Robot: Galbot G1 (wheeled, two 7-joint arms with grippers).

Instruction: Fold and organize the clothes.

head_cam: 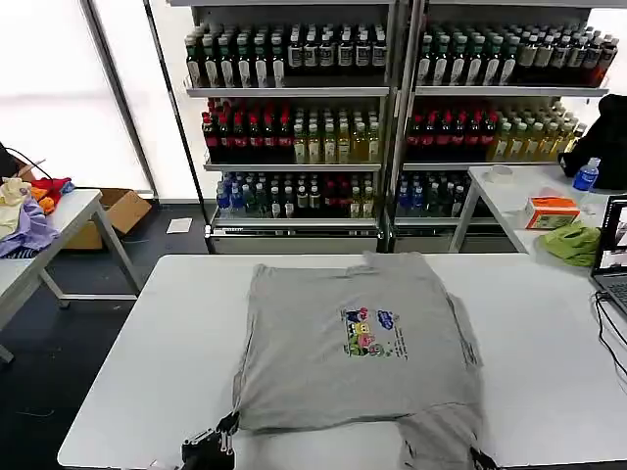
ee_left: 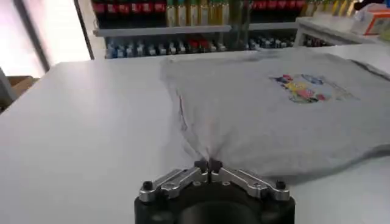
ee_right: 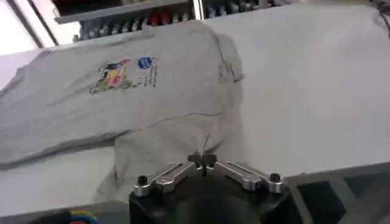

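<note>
One of the clothes, a light grey short-sleeved shirt (head_cam: 333, 343) with a small multicoloured chest print (head_cam: 367, 333), lies spread on the white table (head_cam: 157, 372). Its near part is folded and rumpled toward the front edge. My left gripper (head_cam: 225, 436) is at the shirt's near left corner, shut on a pinch of the grey fabric (ee_left: 208, 163). The right gripper (head_cam: 480, 458) is at the near right corner, also shut on a pinch of the shirt (ee_right: 202, 159). In the left wrist view the shirt (ee_left: 274, 109) stretches away from the jaws. In the right wrist view the shirt (ee_right: 122, 91) shows its print.
Shelves of bottles (head_cam: 392, 108) stand behind the table. A side table (head_cam: 69, 215) on the left holds lilac, red and yellow garments. On the right lie a green cloth (head_cam: 573, 243), an orange box (head_cam: 551, 211), a laptop (head_cam: 615, 255) and a cable (head_cam: 612, 333).
</note>
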